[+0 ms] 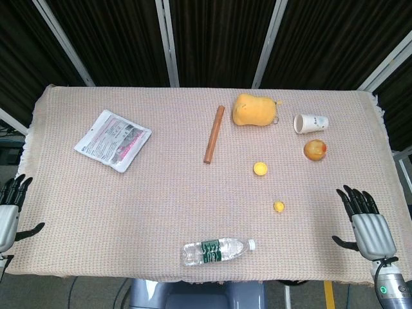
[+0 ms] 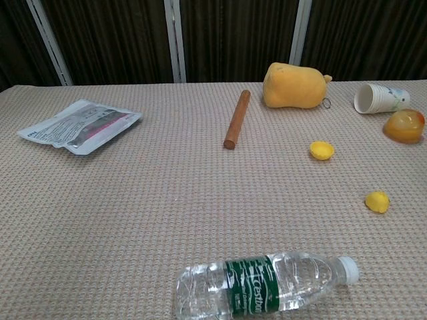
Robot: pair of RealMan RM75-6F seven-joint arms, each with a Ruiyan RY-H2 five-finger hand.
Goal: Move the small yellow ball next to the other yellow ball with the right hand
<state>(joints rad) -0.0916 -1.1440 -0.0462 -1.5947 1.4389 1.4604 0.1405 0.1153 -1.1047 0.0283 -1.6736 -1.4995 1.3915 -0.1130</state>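
The small yellow ball (image 1: pixel 279 206) (image 2: pixel 377 201) lies on the woven table cover, right of centre. The other yellow ball (image 1: pixel 260 168) (image 2: pixel 321 150), slightly larger, lies a little farther back and to the left of it, apart from it. My right hand (image 1: pixel 365 221) hovers near the table's front right edge, fingers spread and holding nothing, well to the right of the small ball. My left hand (image 1: pixel 11 206) hovers at the front left edge, fingers apart and empty. Neither hand shows in the chest view.
A clear water bottle (image 1: pixel 217 250) (image 2: pixel 267 283) lies at the front centre. Farther back are a brown wooden stick (image 1: pixel 214 134), an orange plush toy (image 1: pixel 254 110), a tipped paper cup (image 1: pixel 311 123) and an orange-red fruit (image 1: pixel 315 149). A plastic packet (image 1: pixel 112 140) lies at the left.
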